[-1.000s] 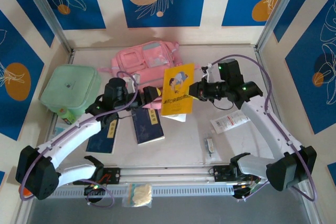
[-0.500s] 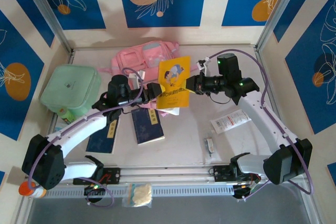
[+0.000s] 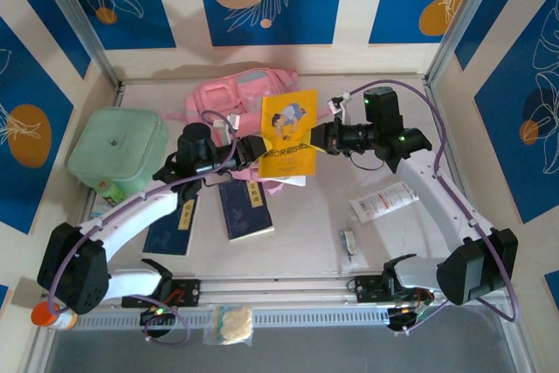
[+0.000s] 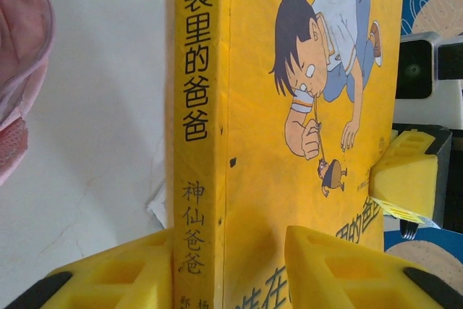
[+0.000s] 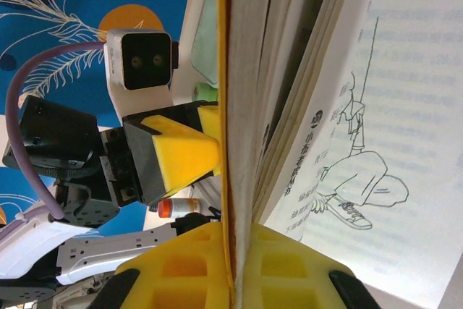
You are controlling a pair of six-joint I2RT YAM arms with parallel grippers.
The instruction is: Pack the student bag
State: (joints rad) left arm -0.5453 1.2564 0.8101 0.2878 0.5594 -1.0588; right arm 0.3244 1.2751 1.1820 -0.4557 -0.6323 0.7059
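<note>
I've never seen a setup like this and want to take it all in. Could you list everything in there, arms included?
student bag: 1, pink, back of the table, left of centre
yellow book: 1, yellow, held up off the table between the two grippers, in front of the bag
soft case: 1, mint green, left side
dark blue books: 2, dark blue, lying flat, near left
packet: 1, white, right of centre
small item: 1, white, nearer than the packet
clear bag: 1, pale contents, by the near rail
bottle: 1, orange cap, near-left corner
left gripper: 1, yellow fingers, jaws either side of the book's spine
right gripper: 1, yellow fingers, shut on the book's opposite edge
</note>
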